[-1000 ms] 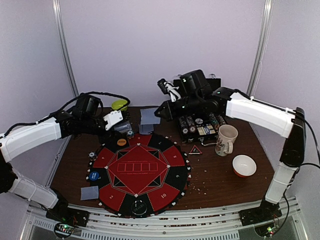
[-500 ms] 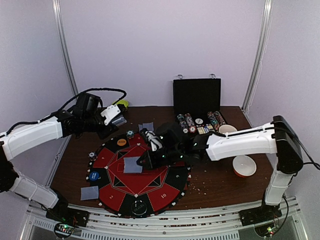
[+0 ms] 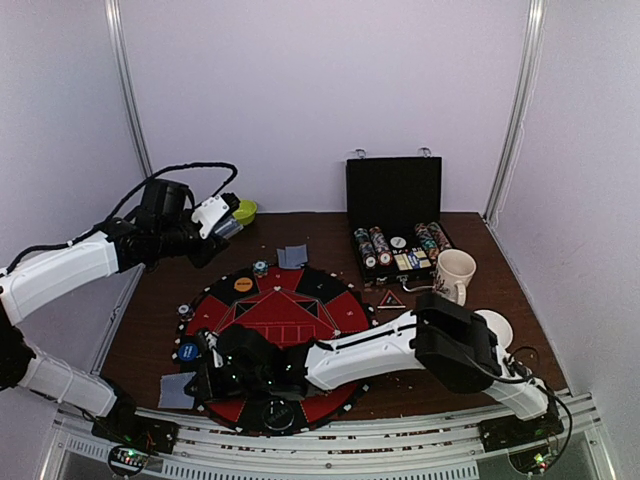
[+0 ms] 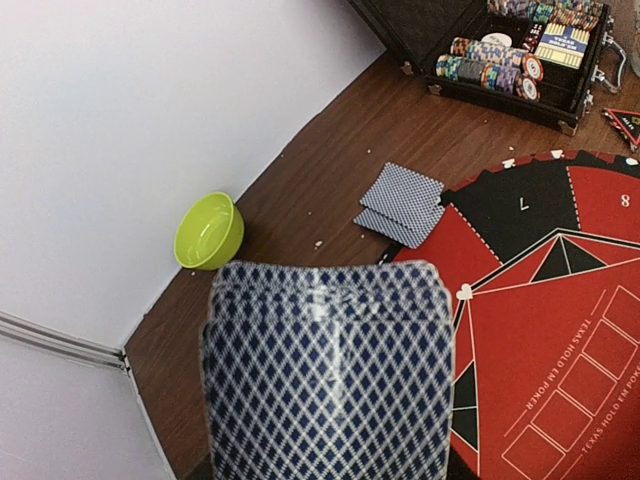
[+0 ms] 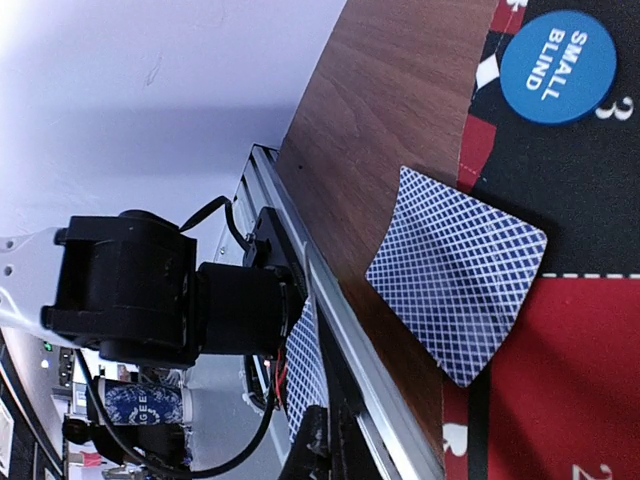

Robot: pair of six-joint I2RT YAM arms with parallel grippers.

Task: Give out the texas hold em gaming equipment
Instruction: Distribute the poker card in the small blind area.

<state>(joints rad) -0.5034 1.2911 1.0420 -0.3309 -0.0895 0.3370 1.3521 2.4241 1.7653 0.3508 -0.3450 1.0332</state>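
Note:
My left gripper [image 3: 226,221] is shut on a deck of blue-backed cards [image 4: 330,370] and holds it above the table's back left. My right gripper [image 3: 210,377] reaches across the round red-black mat [image 3: 290,320] to its front left edge. It is shut on a single card [image 5: 308,375], held edge-on. Another card [image 5: 455,285] lies face down beside it, half on the mat, below the blue SMALL BLIND disc [image 5: 556,66]. Two cards [image 4: 400,203] lie at the mat's far edge. An orange disc [image 3: 243,284] and a red-black triangle [image 3: 390,299] also show.
An open black case [image 3: 395,190] with striped chips [image 3: 400,248] stands at the back right. A white mug [image 3: 453,276] and a bowl [image 3: 497,322] are at the right. A green bowl [image 4: 208,230] sits at the back left. The table's metal front rail [image 5: 350,330] is close to my right gripper.
My right arm swung from the case, over the mat's middle with a card, down to the front left edge. My left gripper drew slightly back with the deck.

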